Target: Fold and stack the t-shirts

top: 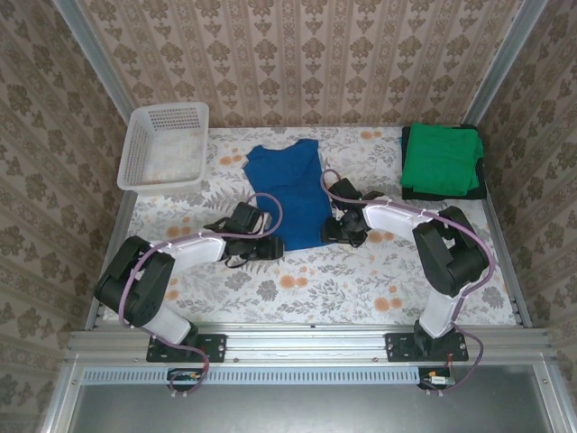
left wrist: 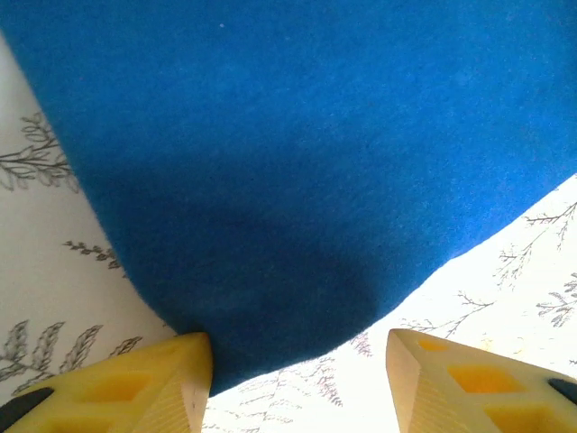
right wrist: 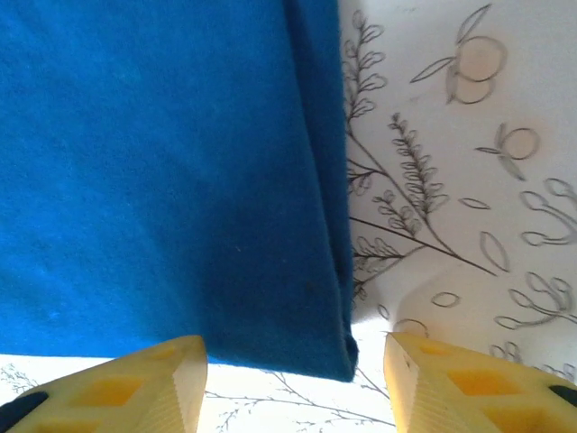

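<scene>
Blue t-shirt (top: 287,194): plain royal blue. Green t-shirt (top: 440,161): bright, over dark t-shirt (top: 442,195). Basket (top: 162,184): white lattice; tablecloth (top: 361,280): white, grey-and-orange floral.

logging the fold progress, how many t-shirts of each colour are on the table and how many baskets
blue t-shirt: 1, spread flat mid-table
green t-shirt: 1, folded, far right corner
dark t-shirt: 1, under the green one
white basket: 1, far left corner
total: 4 things, 3 of them t-shirts
</scene>
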Robot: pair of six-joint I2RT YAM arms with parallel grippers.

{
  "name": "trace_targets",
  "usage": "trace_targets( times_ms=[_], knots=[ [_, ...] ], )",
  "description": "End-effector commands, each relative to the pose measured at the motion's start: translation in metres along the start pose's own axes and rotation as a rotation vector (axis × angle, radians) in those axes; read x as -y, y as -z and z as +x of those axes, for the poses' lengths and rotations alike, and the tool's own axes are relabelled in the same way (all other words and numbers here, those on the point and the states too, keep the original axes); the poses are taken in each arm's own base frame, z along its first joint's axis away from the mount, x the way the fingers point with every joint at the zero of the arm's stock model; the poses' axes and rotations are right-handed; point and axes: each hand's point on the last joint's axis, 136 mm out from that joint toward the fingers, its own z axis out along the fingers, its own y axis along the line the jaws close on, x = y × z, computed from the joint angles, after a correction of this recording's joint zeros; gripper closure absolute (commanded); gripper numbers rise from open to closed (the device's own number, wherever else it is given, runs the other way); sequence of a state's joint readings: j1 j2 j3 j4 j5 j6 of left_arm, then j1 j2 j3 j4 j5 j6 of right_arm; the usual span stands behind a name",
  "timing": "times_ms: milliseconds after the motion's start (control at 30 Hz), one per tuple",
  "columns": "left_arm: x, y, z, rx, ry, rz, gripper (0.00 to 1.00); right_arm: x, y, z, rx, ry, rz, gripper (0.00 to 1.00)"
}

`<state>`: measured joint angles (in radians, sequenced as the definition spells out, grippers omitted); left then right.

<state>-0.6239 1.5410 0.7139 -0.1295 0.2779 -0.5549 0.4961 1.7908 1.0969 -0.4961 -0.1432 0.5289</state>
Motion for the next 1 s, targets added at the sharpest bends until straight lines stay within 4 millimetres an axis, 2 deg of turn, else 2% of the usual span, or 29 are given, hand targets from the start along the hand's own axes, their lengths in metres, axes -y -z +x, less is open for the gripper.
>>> trace_targets(
  times_ms=[0,133,267,433,600,667,733,800,833,900,967],
  knots=[
    [-0.009,0.001,0.005,0.017,0.03,-0.057,0.44,-0.013,-0.008,-0.003,0.013,-0.011,-0.052,0.46],
    [-0.014,0.012,0.006,0.039,0.016,-0.104,0.43,-0.012,-0.013,-0.003,0.013,-0.011,-0.036,0.5],
    [-0.028,0.02,0.011,0.035,0.018,-0.167,0.4,-0.007,-0.016,-0.002,-0.002,-0.018,-0.003,0.58],
    [-0.027,0.009,0.012,0.023,0.023,-0.143,0.39,-0.006,-0.017,0.003,-0.006,-0.024,0.002,0.67],
    [-0.009,-0.006,-0.004,0.052,0.022,-0.04,0.43,-0.011,-0.009,0.003,0.02,-0.02,-0.013,0.77],
    [-0.002,-0.012,-0.008,0.056,0.021,-0.006,0.49,-0.013,-0.006,0.001,0.031,-0.016,-0.017,0.8],
    [0.002,-0.013,-0.01,0.06,0.024,0.02,0.65,-0.014,-0.002,0.001,0.038,-0.013,-0.019,0.85],
    [0.008,-0.009,-0.012,0.074,0.021,0.049,0.83,-0.016,0.006,0.001,0.052,-0.008,-0.021,0.91],
    [0.011,-0.004,-0.012,0.087,0.017,0.067,0.89,-0.015,0.01,0.002,0.06,-0.006,-0.02,0.92],
    [0.016,0.006,-0.011,0.107,0.014,0.09,0.98,-0.015,0.018,0.005,0.076,-0.003,-0.022,0.96],
    [0.021,0.021,-0.009,0.134,0.007,0.114,1.0,-0.016,0.029,0.01,0.093,0.005,-0.021,0.97]
  ],
)
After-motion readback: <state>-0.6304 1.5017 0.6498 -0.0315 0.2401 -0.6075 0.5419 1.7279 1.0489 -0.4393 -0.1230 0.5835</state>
